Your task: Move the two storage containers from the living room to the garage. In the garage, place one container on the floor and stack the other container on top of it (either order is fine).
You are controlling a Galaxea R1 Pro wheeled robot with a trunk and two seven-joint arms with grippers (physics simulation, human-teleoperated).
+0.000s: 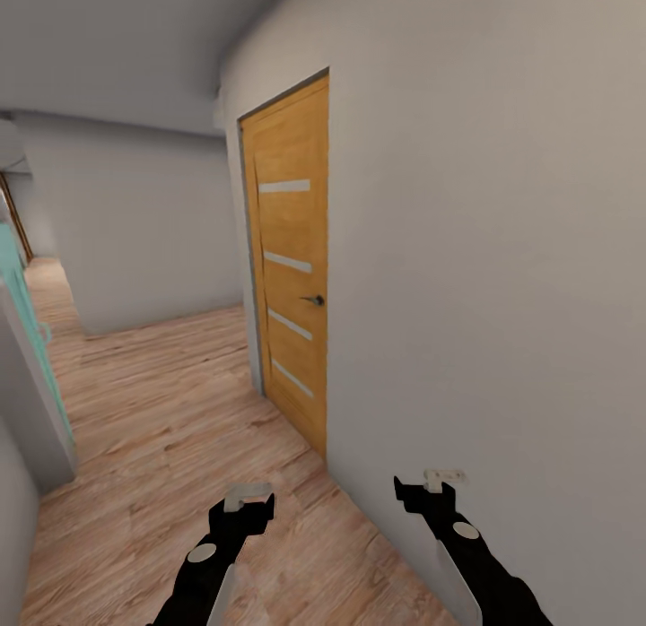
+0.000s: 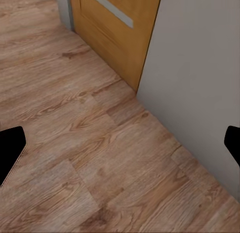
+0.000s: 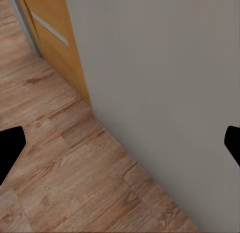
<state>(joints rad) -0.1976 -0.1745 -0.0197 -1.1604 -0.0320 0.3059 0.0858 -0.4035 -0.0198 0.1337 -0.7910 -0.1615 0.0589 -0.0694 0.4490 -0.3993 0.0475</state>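
The robot stands in a hallway with a light wood-plank floor (image 1: 170,411), close against a plain grey wall (image 1: 502,276) that fills the right side of the head view. Set in that wall, a little farther on, is a closed wooden door (image 1: 289,267) with four pale horizontal strips and a dark lever handle (image 1: 313,299). The corridor runs on to the far left, where a second grey wall (image 1: 135,222) closes it off and a teal panel (image 1: 27,321) stands at the left edge. Low in the head view both arms reach forward: the left gripper (image 1: 248,500) hangs over bare planks, and the right gripper (image 1: 429,488) sits near the foot of the right wall. In each wrist view the two dark fingertips (image 2: 10,153) (image 3: 10,150) stand at opposite edges, so both grippers are spread wide with nothing between them. No storage container can be seen here; planks, wall and the door's lower corner are what lies beneath the grippers.
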